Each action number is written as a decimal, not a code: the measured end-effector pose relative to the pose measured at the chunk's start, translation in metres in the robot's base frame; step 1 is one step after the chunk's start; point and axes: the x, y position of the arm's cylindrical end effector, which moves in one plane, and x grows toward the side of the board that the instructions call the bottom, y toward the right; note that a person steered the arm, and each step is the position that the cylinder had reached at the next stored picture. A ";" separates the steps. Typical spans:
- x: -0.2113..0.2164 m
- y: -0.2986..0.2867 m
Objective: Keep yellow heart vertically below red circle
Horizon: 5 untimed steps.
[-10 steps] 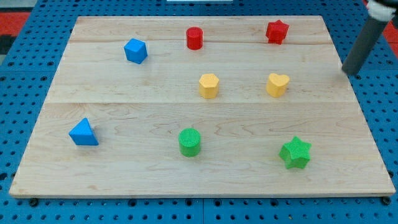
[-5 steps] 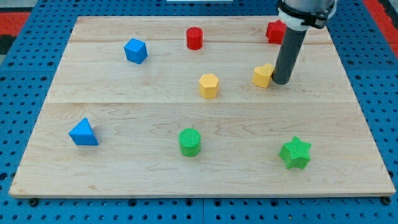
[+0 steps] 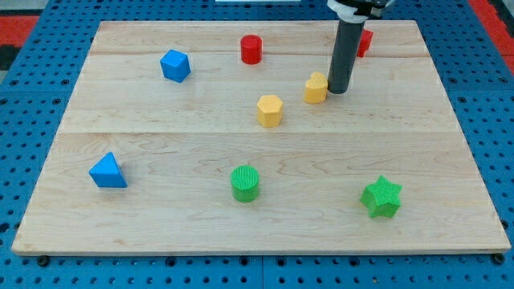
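Observation:
The yellow heart (image 3: 316, 88) lies on the wooden board (image 3: 161, 120), right of centre in the upper half. My tip (image 3: 338, 90) touches its right side. The red circle (image 3: 251, 50), a short cylinder, stands near the view's top, up and to the left of the heart. The heart is lower than the red circle and well to its right.
A yellow hexagon (image 3: 270, 110) sits just left and below the heart. A red star (image 3: 364, 42) is partly hidden behind the rod. A blue cube (image 3: 174, 65), a blue triangle (image 3: 107, 171), a green cylinder (image 3: 245, 182) and a green star (image 3: 381, 197) lie elsewhere.
My tip came in from the view's right, met the yellow heart and pushed it left and slightly up. The other blocks have not moved.

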 end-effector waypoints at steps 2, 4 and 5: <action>-0.021 0.000; -0.049 -0.014; -0.049 -0.019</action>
